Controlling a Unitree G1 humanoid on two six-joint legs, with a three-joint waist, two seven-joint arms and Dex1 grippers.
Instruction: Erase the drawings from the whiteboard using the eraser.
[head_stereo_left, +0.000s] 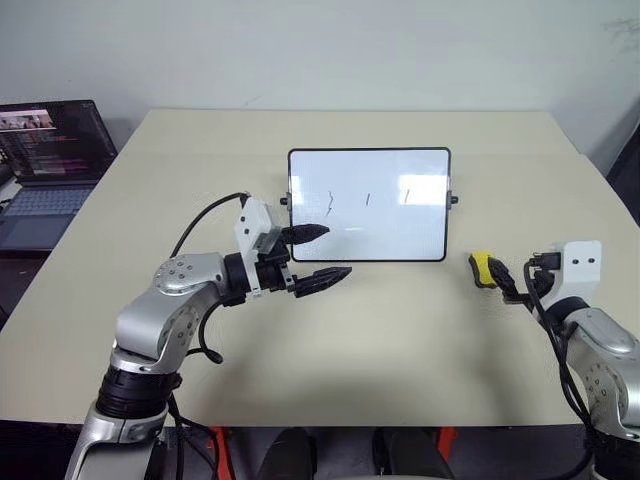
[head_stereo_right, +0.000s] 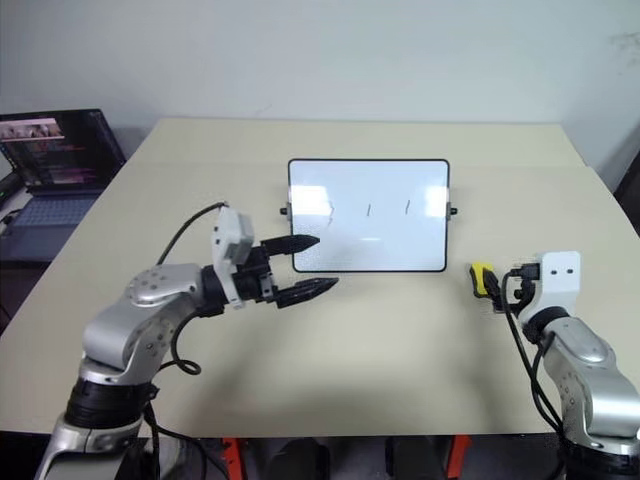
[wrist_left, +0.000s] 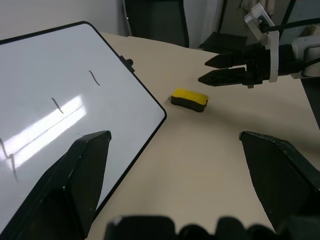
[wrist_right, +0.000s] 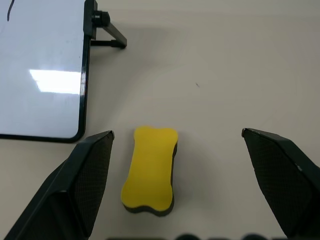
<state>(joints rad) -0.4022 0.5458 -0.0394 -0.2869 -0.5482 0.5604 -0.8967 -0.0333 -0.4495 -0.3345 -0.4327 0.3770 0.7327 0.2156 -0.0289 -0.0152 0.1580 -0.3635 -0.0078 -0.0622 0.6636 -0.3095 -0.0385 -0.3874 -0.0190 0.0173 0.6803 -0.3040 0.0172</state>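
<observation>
The whiteboard (head_stereo_left: 368, 205) stands propped on the table, tilted back, with three small dark drawings (head_stereo_left: 367, 199) in a row across its middle. The yellow eraser (head_stereo_left: 482, 268) with a black underside lies flat on the table just right of the board's lower right corner. My right gripper (wrist_right: 177, 132) is open, its fingers (wrist_right: 90, 175) spread to either side of the eraser (wrist_right: 150, 170) without touching it. My left gripper (head_stereo_left: 338, 250) is open and holds nothing, hovering level in front of the board's lower left corner. The left wrist view shows the board (wrist_left: 60, 100), the eraser (wrist_left: 189, 97) and the right gripper (wrist_left: 203, 71).
An open laptop (head_stereo_left: 55, 160) with a lit screen sits off the table's far left corner. The board's black stand foot (wrist_right: 107, 35) juts out behind its right edge. Bare beige table (head_stereo_left: 400, 340) stretches in front of the board.
</observation>
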